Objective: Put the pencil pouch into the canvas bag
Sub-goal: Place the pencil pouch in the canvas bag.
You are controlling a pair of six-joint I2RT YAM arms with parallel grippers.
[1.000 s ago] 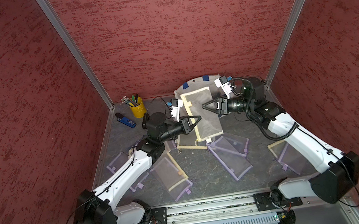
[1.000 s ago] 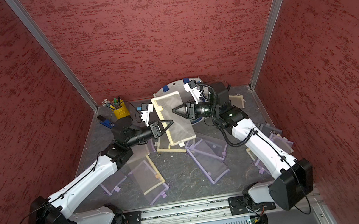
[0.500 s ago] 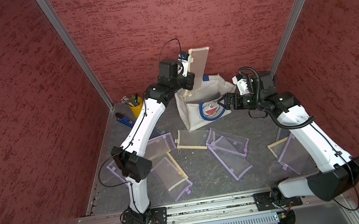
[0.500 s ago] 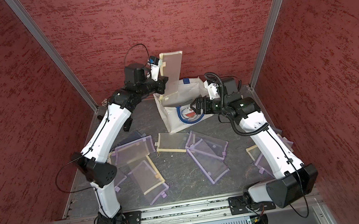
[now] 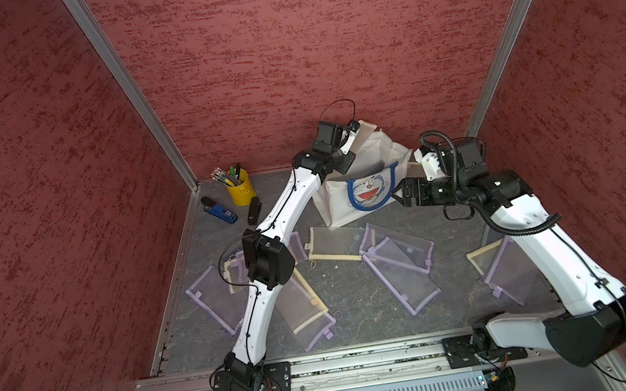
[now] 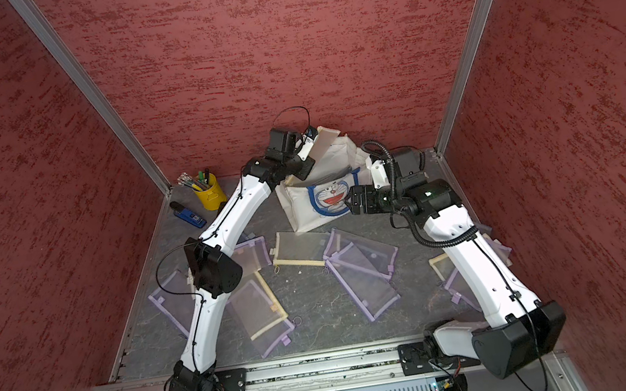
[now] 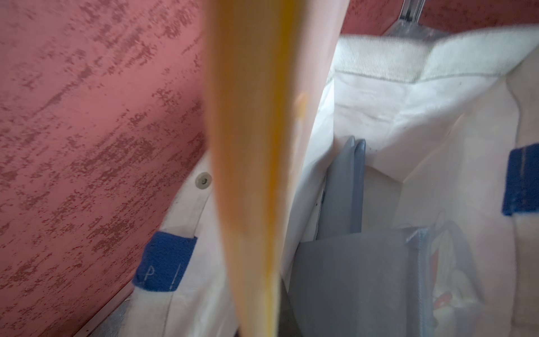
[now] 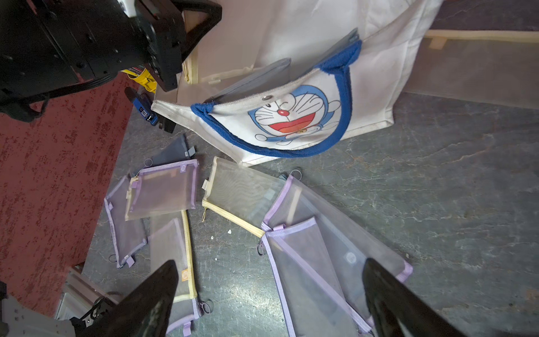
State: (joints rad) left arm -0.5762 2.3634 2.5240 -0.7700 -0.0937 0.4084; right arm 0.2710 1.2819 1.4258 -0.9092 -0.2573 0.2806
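Boxy white canvas bag [image 5: 330, 202], flat cream mesh pencil pouch [image 6: 326, 140]

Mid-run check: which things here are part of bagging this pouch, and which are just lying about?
In the job:
- canvas bag
- yellow-trimmed pencil pouch, gripped by the left hand at the bag's mouth
- right hand, open beside the bag

Lying about:
- yellow pen cup
- blue gadget
- small black item
- purple-trimmed mesh pouch
- yellow-zip mesh pouch

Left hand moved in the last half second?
Yes. The left hand, shut on the pouch, has dropped toward the bag, now nearly level with the yellow cup.
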